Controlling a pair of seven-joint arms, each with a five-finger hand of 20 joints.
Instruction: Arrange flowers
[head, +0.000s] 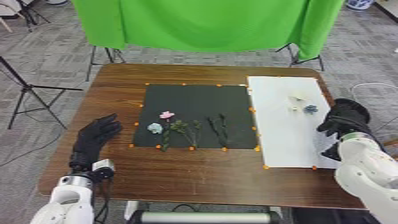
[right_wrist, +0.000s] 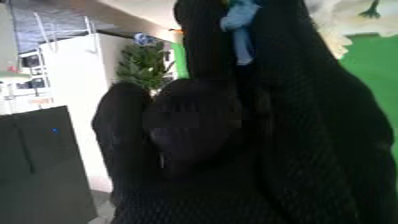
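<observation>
black fabric gloves the robot's right hand (head: 348, 116), which is over the right side of the table, by the right edge of a white sheet (head: 282, 142). whether this hand is pinching anything cannot be told, though a bit of light blue (right_wrist: 240, 17) shows beside its glove in the right wrist view. just left of the hand, on the white sheet, is a blue flower (head: 310, 108). near it, a little to the left, is a small pale bloom (head: 293, 108), and on the far side of these two is a cream flower (head: 298, 95).

left of the white sheet, a black mat (head: 191, 97) lies on the brown wooden table (head: 195, 172). small orange bits (head: 266, 167) dot the edges of the mat and the sheet. on the mat's near half, toward the left, are a pink flower (head: 166, 115) and, nearer, a light blue flower (head: 155, 128). just right of them are leafy green sprigs (head: 180, 126), and right again two thin dark stems (head: 224, 129) lie side by side.

farther out, left of the mat, the robot's left hand (head: 89, 142) is at the table's left side, its fingers relaxed and pointing toward the far side. beyond the far edge of the table hangs a bright green cloth (head: 204, 25), and a black tripod (head: 31, 89) stands to the left
</observation>
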